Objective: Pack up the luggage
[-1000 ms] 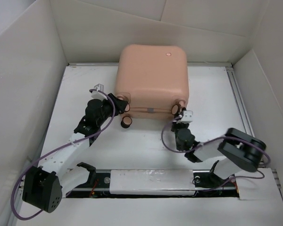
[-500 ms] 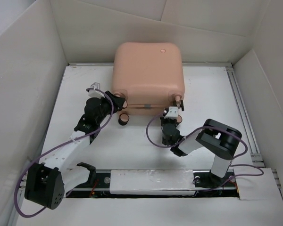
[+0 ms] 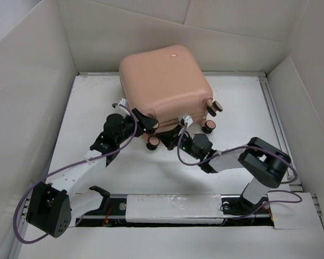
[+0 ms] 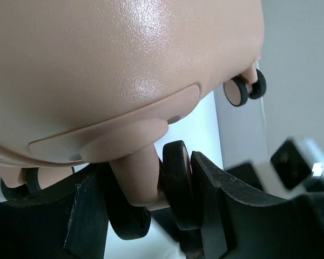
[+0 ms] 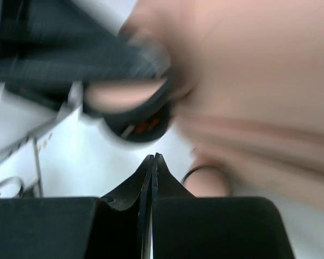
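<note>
My left gripper (image 4: pixel 146 172) stands half-spread, clamped on a wheel (image 4: pixel 175 181) of the luggage (image 3: pixel 162 81). My right gripper (image 5: pixel 153 159) is pressed together, empty, under the luggage edge.

Luggage (image 3: pixel 162 81): plain peach-pink shell; wheels (image 3: pixel 208 128) peach hubs, black tyres. Table (image 3: pixel 248 108) under luggage: white. Cables (image 3: pixel 65 171) near luggage: purple. Walls (image 3: pixel 27 81) around luggage: off-white.
</note>
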`<move>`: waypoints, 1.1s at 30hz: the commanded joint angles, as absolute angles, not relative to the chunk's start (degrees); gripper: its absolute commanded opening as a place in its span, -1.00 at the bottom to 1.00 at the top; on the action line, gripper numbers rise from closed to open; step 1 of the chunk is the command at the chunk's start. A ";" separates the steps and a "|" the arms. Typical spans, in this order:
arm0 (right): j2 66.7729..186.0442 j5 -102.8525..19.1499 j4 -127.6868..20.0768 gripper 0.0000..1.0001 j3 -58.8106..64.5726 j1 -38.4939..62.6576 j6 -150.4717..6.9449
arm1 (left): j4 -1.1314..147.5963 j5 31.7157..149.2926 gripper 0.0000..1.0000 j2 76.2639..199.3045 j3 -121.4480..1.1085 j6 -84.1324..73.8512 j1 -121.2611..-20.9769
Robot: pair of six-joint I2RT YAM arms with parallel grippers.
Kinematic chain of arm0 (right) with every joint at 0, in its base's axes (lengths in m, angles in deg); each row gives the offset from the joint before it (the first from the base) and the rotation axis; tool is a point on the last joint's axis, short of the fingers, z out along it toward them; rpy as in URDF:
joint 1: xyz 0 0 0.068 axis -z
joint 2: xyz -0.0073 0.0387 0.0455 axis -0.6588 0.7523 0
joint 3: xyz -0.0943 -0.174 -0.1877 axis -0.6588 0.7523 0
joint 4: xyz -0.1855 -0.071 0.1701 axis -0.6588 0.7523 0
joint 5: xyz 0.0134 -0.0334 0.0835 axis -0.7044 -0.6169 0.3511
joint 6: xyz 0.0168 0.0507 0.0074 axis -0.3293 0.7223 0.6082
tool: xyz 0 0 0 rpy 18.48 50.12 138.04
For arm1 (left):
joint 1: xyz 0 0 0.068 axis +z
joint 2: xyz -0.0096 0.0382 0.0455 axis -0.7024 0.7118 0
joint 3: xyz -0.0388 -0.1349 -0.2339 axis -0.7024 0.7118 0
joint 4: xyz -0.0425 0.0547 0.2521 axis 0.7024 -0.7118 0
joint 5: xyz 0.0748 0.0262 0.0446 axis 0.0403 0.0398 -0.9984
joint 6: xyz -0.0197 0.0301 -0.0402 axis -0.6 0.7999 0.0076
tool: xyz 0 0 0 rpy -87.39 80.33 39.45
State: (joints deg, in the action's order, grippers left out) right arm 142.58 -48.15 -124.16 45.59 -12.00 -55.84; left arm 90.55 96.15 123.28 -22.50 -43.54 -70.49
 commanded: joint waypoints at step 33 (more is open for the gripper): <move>116.16 -68.31 -106.87 -0.14 62.09 3.50 -64.24 | 98.81 98.15 -1.00 110.98 -22.98 -31.27 -73.18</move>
State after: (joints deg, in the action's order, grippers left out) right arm 113.90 -71.75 -98.26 65.50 2.64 -59.62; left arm 81.72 89.75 115.44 -21.32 -36.85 -71.91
